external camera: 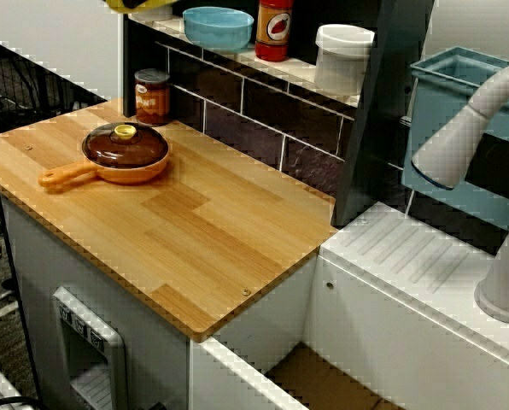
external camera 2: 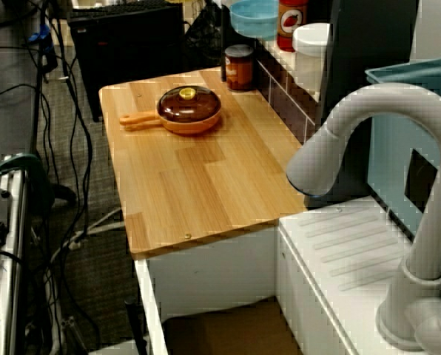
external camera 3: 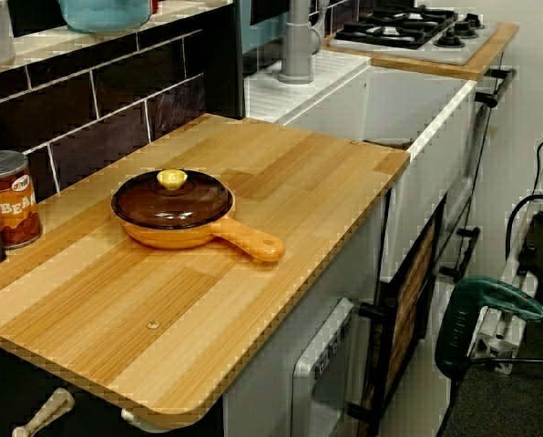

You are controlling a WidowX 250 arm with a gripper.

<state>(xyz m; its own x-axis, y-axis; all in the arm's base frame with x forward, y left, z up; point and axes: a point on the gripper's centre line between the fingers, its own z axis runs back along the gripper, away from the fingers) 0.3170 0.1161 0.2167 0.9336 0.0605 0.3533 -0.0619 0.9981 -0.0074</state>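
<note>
The front view shows a pan with its lid on, sitting on the counter towards the back left corner, handle pointing left. A can stands just behind it against the tiled wall. A bowl, a bottle and a tub stand on the shelf above. The gripper is out of frame, so I cannot tell how its jaws stand.

The faucet view has the faucet large in front. The pan lies at the far end of the counter, the can near it.

The view toward the stove shows the pan mid-counter, lid seated flat, handle towards the front edge. The can is to its left and apart from it, and the stove is far behind.
</note>
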